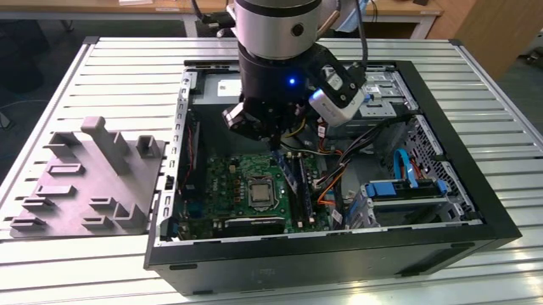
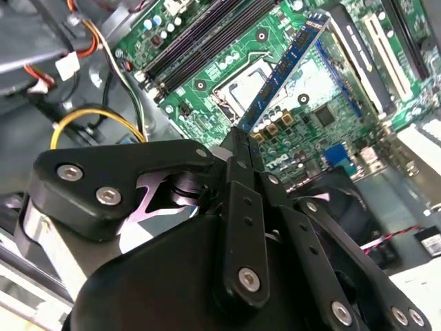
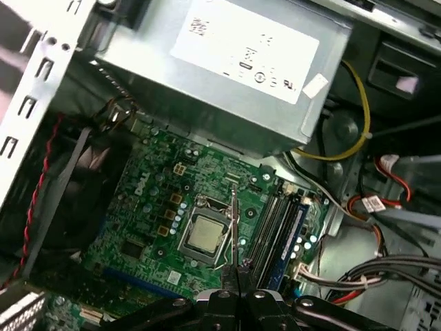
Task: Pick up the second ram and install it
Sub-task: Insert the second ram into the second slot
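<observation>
Gripping the memory stick (image 2: pixel 282 69) tight, with the gripper (image 2: pixel 241 134) closed right down on it and the black fingers (image 2: pixel 241 200) pressing against its two flat faces. Pointing the blue stick, with its row of small black chips, out past the fingertips toward the green circuit board (image 2: pixel 324 103). Holding it clear of the board, seated in nothing.

Reaching down with the arm (image 1: pixel 280 38), in the exterior view, into the open computer case (image 1: pixel 475 216), over the middle of the board.

Presenting the memory stick (image 3: pixel 234 227) edge-on in the first wrist view, as a thin line crossing the rim of the processor socket (image 3: pixel 203 234), just beside the long black memory sockets (image 3: pixel 269 227). Hanging close to what looks like another blue stick (image 3: pixel 289 238), standing in the socket farthest from the processor. Working near a silver power supply box (image 3: pixel 227 76) at the board's far edge, with a yellow cable (image 3: pixel 362 117) looping beside it.

Operating inside a case resting on a slatted metal table (image 1: pixel 110 70), with a grey moulded tray (image 1: pixel 93 178) with upright posts lying just beside the case at the exterior view's left.
</observation>
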Tool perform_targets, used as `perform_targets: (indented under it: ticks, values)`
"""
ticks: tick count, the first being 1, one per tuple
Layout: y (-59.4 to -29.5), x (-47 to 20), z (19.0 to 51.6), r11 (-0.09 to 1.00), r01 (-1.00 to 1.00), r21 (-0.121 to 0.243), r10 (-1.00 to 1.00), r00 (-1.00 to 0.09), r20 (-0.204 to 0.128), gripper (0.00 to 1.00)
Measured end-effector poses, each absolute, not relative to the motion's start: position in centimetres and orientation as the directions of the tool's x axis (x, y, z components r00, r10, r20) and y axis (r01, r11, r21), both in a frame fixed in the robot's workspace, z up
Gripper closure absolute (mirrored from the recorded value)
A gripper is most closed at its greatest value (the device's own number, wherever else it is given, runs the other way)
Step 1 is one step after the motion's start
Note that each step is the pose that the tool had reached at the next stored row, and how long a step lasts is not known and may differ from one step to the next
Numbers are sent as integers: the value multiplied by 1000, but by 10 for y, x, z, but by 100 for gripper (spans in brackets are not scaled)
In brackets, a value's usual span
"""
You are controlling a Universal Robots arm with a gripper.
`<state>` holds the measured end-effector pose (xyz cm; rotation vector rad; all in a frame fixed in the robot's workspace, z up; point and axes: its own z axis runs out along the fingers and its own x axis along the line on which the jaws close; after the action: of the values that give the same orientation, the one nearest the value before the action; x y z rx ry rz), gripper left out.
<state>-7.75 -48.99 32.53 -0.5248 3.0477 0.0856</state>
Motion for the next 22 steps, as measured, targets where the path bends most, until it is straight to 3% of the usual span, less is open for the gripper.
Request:
perform_targets:
  ticks: [22]
  values:
    - [-490,-77,325,999,-3,46,-1,-998,-56,88]
